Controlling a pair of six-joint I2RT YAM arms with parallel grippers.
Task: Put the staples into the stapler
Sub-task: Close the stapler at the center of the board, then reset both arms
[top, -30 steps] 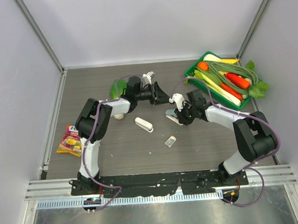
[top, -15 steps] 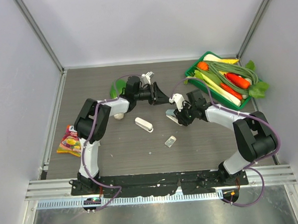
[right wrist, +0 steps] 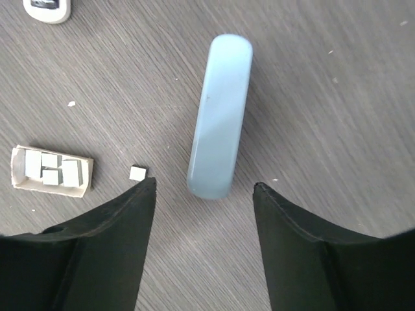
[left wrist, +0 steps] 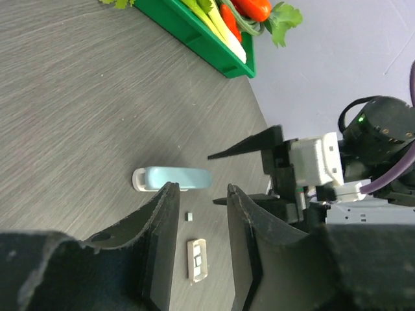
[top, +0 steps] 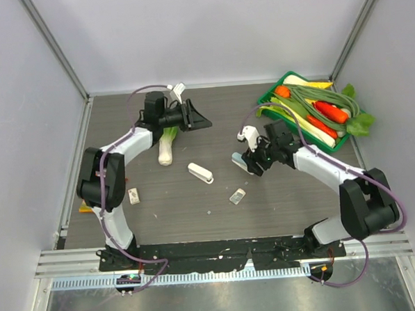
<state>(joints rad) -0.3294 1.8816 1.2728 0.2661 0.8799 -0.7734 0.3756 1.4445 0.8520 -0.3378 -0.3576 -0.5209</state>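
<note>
The white stapler (top: 200,172) lies flat at mid-table; in the right wrist view only its end (right wrist: 48,8) shows at the top left. The staples sit in a small open cardboard box (top: 237,196) (right wrist: 52,170) (left wrist: 196,260), with one loose bit (right wrist: 137,173) beside it. My right gripper (top: 244,162) (right wrist: 204,184) hangs open over the near end of a pale blue bar (right wrist: 220,116) (left wrist: 175,178) and grips nothing. My left gripper (top: 204,121) (left wrist: 201,189) is raised at the back left with its jaws apart and nothing between them.
A green tray (top: 265,102) (left wrist: 194,32) of vegetables stands at the back right. A leek (top: 165,147) lies under the left arm. A small whitish card (top: 134,195) lies near the left edge. Walls close in the table on three sides.
My right gripper has opened and let go of the pale blue bar, which now lies on the table. My left arm has swung away to the back left, uncovering the leek.
</note>
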